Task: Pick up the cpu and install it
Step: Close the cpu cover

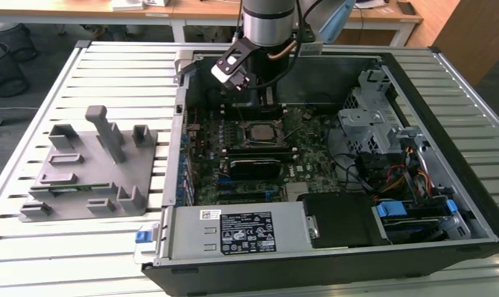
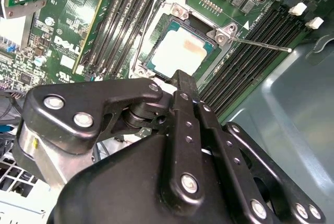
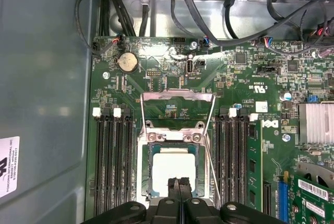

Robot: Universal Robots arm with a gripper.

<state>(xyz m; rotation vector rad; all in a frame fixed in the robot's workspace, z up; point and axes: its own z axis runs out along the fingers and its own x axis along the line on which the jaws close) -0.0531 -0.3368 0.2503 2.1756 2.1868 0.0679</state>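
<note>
In the exterior view my end effector point(image 1: 263, 97) hangs inside the open computer case point(image 1: 315, 275), which lies on its side on the slatted bench point(image 1: 109, 68) so that the motherboard point(image 1: 307, 154) faces up at me. The cpu point(image 1: 259, 133) lies in its socket below and a little in front of my fingertips. Well off to one side of me, outside the case, stands the grey fixture point(image 1: 93, 167).

In the second wrist view the end effector point(image 2: 183, 76) has its fingers drawn together with nothing between them. Just past their tips lies the cpu point(image 2: 177, 51), silvery top up, flat inside the socket frame. The thin retention lever point(image 2: 261, 44) sticks out free to one side. I judge it is left unlatched so that the socket stays open to the chip.

In the first wrist view the end effector point(image 3: 180, 183) shows as two black fingertips pressed side by side, with only a hairline between them. They cross the nearest edge of the cpu point(image 3: 175, 169), and whether they touch its plate or stand just above it I cannot tell. Beyond the chip the load plate point(image 3: 177, 98) is swung open, away from me, so nothing covers the chip. Memory slots point(image 3: 112, 161) flank the socket on both sides. By my reading the chip is already in its seat, squared to the frame but not clamped down.
</note>
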